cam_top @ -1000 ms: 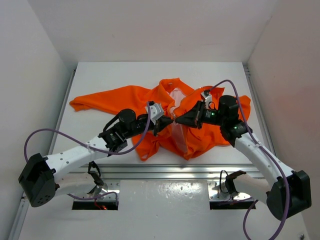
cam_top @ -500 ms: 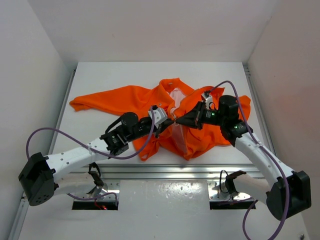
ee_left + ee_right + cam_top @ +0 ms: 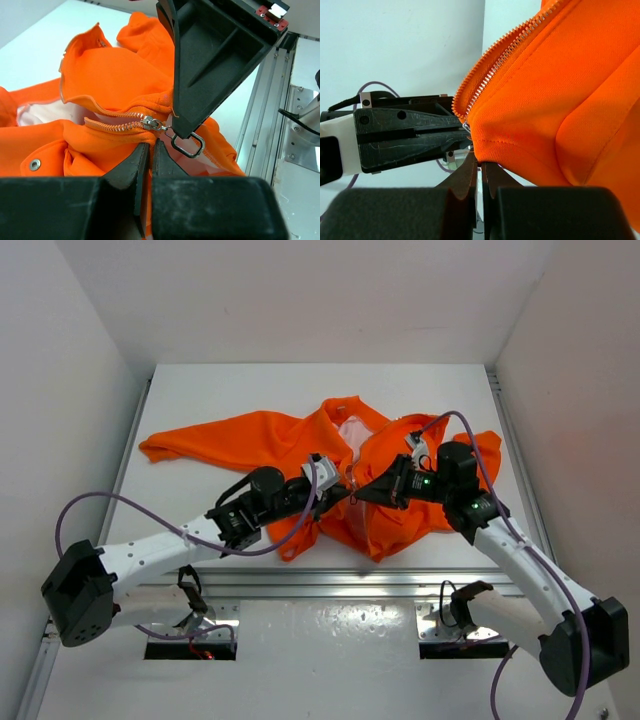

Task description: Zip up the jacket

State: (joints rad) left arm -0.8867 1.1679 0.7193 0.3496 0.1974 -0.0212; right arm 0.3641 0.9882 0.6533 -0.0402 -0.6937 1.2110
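Both arms come in from the near edge of the table [image 3: 230, 390] and meet tip to tip over the jacket front, a little right of the table's middle.

Left claw [image 3: 338, 498]: fingers pressed almost together, pinching orange fabric of the jacket [image 3: 400, 525] just below the zipper slider [image 3: 150, 123].

Right claw [image 3: 358, 494]: pressed together, with its tip on the zipper pull [image 3: 167, 131] right beside the slider. The pull's metal ring [image 3: 188, 145] hangs just under that tip. The two claws are nearly touching.

Zipper teeth [image 3: 112, 122] run away from the slider along a folded edge. Cannot tell whether the two rows are meshed there.

Jacket is crumpled, its hem close to the near edge, and spreads from the table's middle toward the right edge. Farther back, pale lining [image 3: 352, 432] shows in the open front. One sleeve [image 3: 220, 438] stretches out flat toward the left edge. The collar end points to the far edge.
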